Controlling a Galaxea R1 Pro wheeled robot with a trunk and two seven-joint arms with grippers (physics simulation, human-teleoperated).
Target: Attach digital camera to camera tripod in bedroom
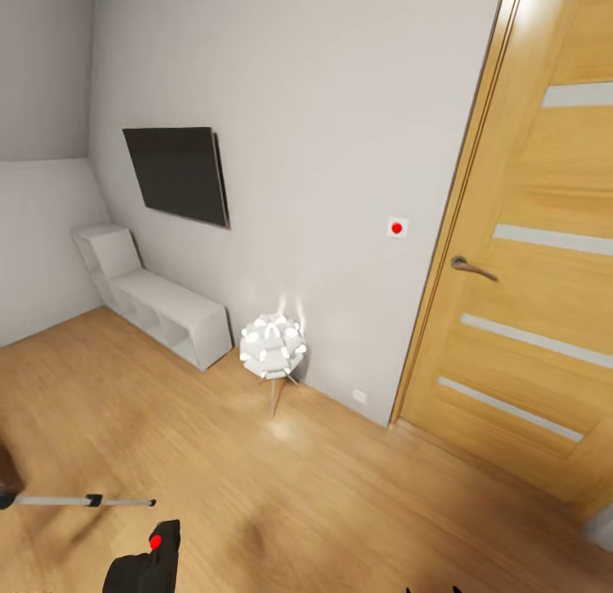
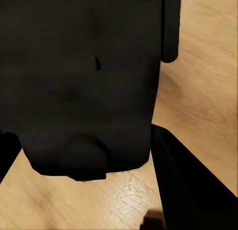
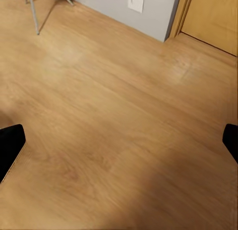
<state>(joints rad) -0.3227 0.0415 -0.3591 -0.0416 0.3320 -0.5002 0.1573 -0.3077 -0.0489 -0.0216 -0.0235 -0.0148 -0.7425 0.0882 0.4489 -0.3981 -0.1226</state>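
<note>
Black digital camera [image 1: 146, 561] sits clenched in the left gripper [image 2: 84, 155] at the head view's 7 o'clock, with a splayed leg of the standing silver camera tripod [image 1: 81, 500] reaching in just above at 8 o'clock, while the right gripper [image 3: 119, 141] hangs open.

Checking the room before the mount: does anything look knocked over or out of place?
No: the tripod is standing, a splayed leg with its foot on the floor. The lamp, shelf and door look normal. The left gripper holds the camera.
</note>
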